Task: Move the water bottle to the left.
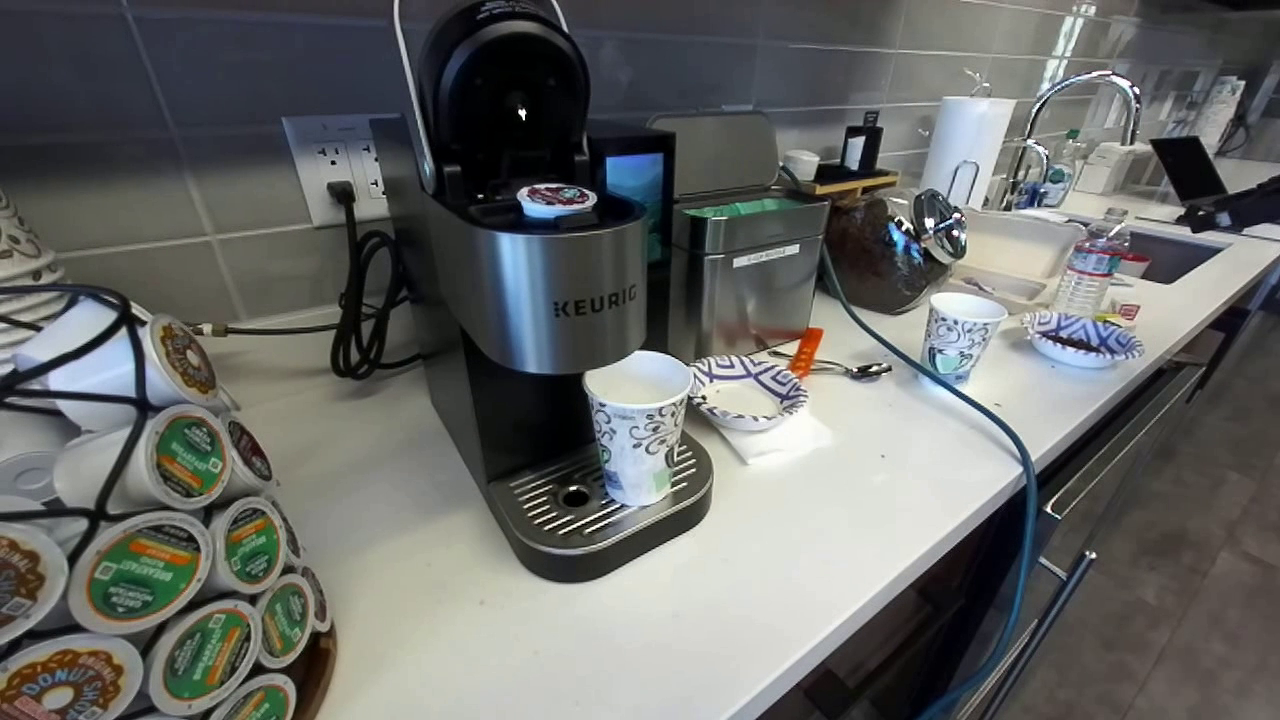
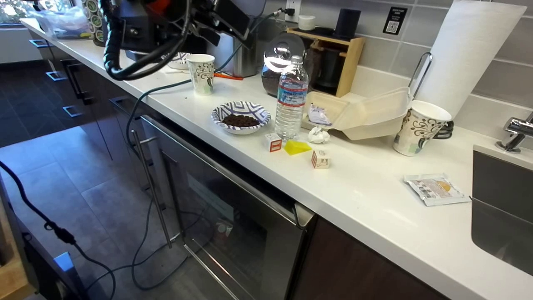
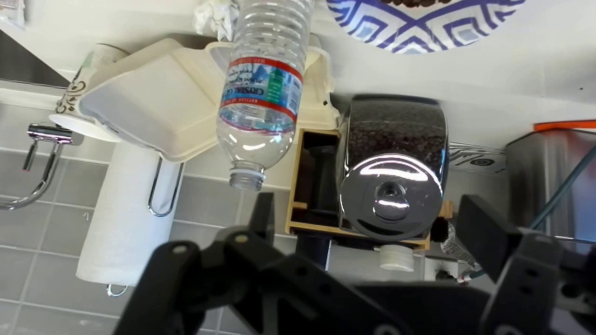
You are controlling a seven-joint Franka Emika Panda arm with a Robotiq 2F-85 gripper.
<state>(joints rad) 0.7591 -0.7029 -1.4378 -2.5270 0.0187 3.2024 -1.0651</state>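
The water bottle is clear plastic with a red-and-blue label and a pale threaded neck. It stands upright on the counter in both exterior views (image 1: pixel 1092 265) (image 2: pixel 291 100). The wrist view, which is upside down, shows the bottle (image 3: pixel 265 93) left of the jaws, neck near the left fingertip. My gripper (image 3: pixel 372 215) is open and empty, with its fingers wide apart facing the bean jar. In an exterior view the gripper (image 2: pixel 227 29) hangs above the counter, left of the bottle and apart from it. A dark shape at an exterior view's right edge is the gripper.
A patterned bowl (image 2: pixel 258 109) of brown grounds sits beside the bottle, with a paper cup (image 2: pixel 202 75) beyond it. A takeout box (image 2: pixel 374 121), crumpled paper (image 2: pixel 318 135), small cubes (image 2: pixel 272 143) and a yellow piece (image 2: pixel 297 147) lie near. The bean jar (image 3: pixel 396 125) stands behind.
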